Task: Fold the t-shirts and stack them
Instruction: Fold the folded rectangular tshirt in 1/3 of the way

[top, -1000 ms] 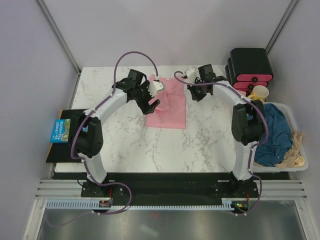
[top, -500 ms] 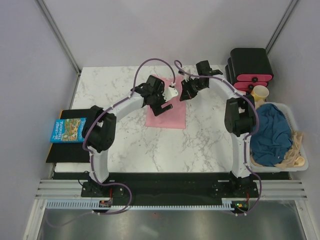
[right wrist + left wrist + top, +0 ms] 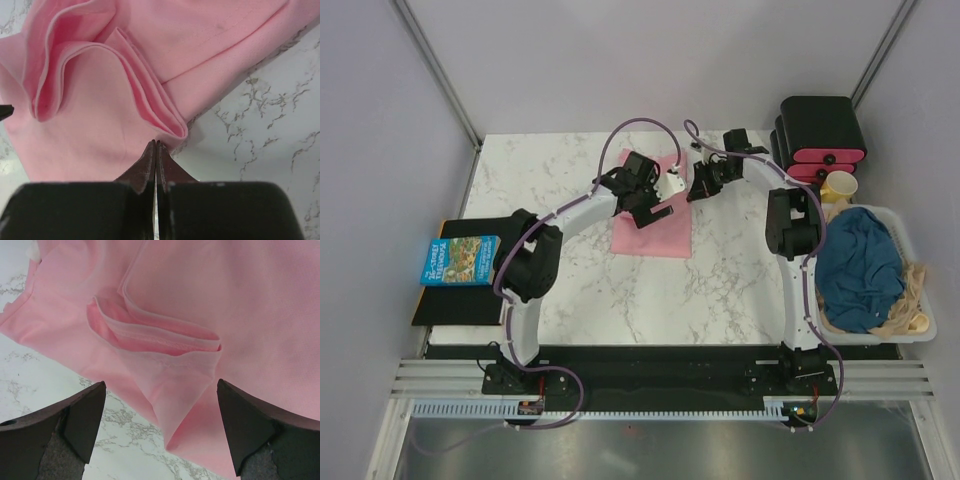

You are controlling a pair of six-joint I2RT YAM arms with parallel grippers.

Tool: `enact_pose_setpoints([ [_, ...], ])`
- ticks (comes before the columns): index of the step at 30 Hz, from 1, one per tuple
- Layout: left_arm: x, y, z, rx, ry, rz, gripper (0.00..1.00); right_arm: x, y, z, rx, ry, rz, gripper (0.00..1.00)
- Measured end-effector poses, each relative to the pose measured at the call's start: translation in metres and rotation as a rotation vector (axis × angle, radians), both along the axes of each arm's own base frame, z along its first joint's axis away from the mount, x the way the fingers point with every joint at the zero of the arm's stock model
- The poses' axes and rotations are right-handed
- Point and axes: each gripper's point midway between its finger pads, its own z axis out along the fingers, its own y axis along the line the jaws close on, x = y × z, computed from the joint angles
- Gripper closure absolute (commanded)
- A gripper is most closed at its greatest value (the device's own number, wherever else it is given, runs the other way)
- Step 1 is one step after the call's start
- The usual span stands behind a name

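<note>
**Left claw** (image 3: pixel 160 385): fingers spread wide, holding nothing. It hangs just above the near-left part of the pink t-shirt (image 3: pixel 260 305), over a loose pocket of hemmed cloth.

**Right claw** (image 3: pixel 156 144): fingers pressed together, tips at the corner of a raised fold on the same shirt's right edge. No cloth shows between them. Whether a thin layer is caught cannot be told.

**T-shirts, count 2.**
- Pink: lies at the far middle of the table (image 3: pixel 600 290), partly folded into a narrow oblong. Its middle is rumpled under both claws.
- Teal-blue t-shirt (image 3: pixel 860 265): heaped in the white bin (image 3: pixel 924 325) at the table's right edge, not yet folded, well apart from the pink one.

**Handling (judged):**
- Light, limp cotton with no stiffness. It will sag, drag and bunch wherever it is unsupported.
- It grips well rather than slipping, and is not fragile.
- Best taken at a hem or folded edge, pinching all layers at once.
- One claw at each corner keeps the span taut.

**Other items:**
- Black boxes with pink fronts (image 3: pixel 820 130), stacked at the far right. Exact count unclear, at least two.
- Yellow cup (image 3: pixel 838 186), count 1, just beside the boxes.
- Beige cloth (image 3: pixel 910 290), count 1, in the bin beside the teal-blue shirt.
- Book (image 3: pixel 458 260), count 1, on a black mat (image 3: pixel 435 305) at the left edge.
</note>
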Motion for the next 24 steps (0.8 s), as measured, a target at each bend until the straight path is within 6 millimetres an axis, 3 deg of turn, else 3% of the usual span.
enact_pose_setpoints([
  [7, 0.004, -0.018, 0.001, 0.013, -0.034, -0.010, 0.00, 0.009, 0.002, -0.004, 0.007, -0.015, -0.021, 1.00],
  [24, -0.001, -0.021, -0.018, 0.070, -0.028, -0.002, 0.01, 0.022, 0.002, -0.002, 0.002, -0.048, -0.062, 1.00],
])
